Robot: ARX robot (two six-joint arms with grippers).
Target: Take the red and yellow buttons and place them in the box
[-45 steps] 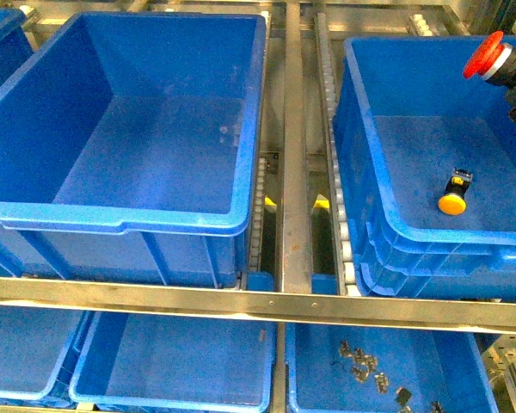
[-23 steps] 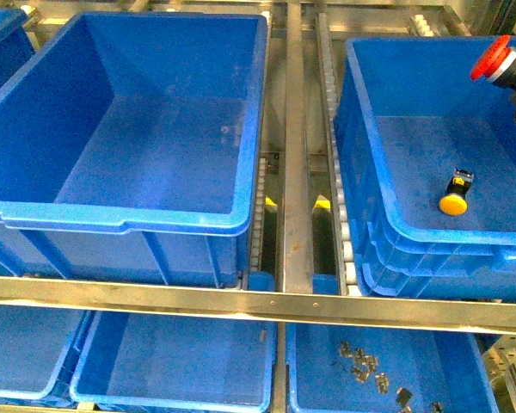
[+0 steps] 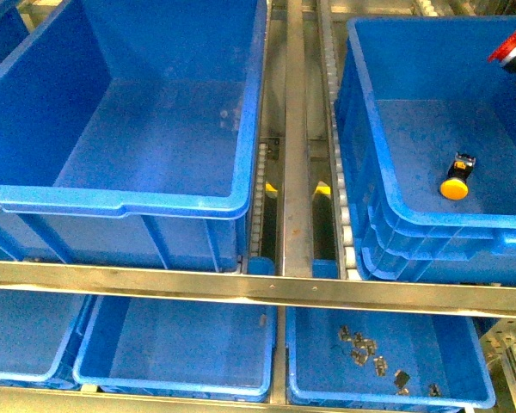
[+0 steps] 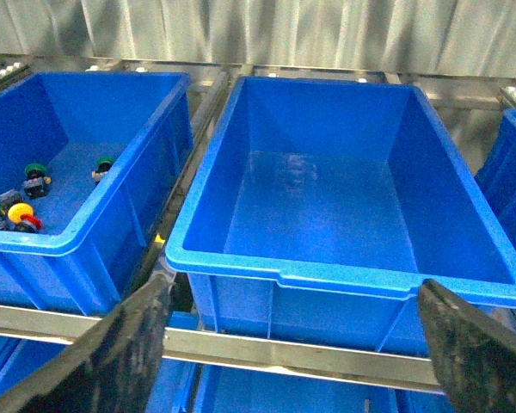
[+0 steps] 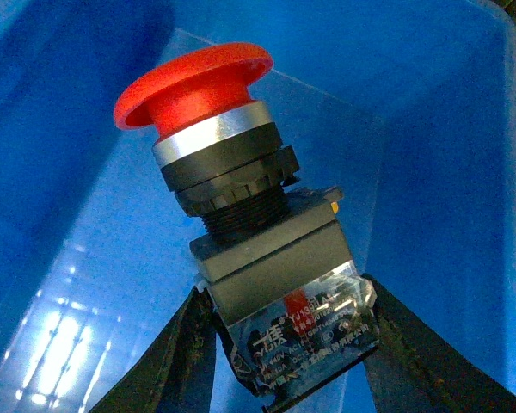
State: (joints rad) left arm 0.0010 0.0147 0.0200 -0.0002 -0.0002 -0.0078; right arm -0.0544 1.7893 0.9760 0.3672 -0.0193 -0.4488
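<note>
My right gripper (image 5: 288, 361) is shut on the black body of a red button (image 5: 215, 129), cap pointing away from the jaws. In the front view the red button (image 3: 507, 47) hangs at the far right edge, above the inside of the box (image 3: 430, 232), a deep blue crate with a doubled rim. A yellow button (image 3: 455, 184) lies on its side on the box floor. My left gripper (image 4: 292, 353) is open and empty in front of a single-rimmed blue crate (image 4: 327, 275). A yellow button (image 4: 19, 212) and a red button (image 4: 30, 224) lie in another crate (image 4: 77, 241) beside it.
The empty single-rimmed crate (image 3: 120, 202) fills the left of the shelf. Metal rails and a roller track (image 3: 294, 172) run between the crates. Green-capped buttons (image 4: 36, 176) lie in the source crate. Lower-shelf crates sit below a steel bar (image 3: 258, 292); one holds small metal parts (image 3: 365, 353).
The red button in my right gripper has moved right and slightly up, toward the edge of the front view. The yellow button in the box has not moved.
</note>
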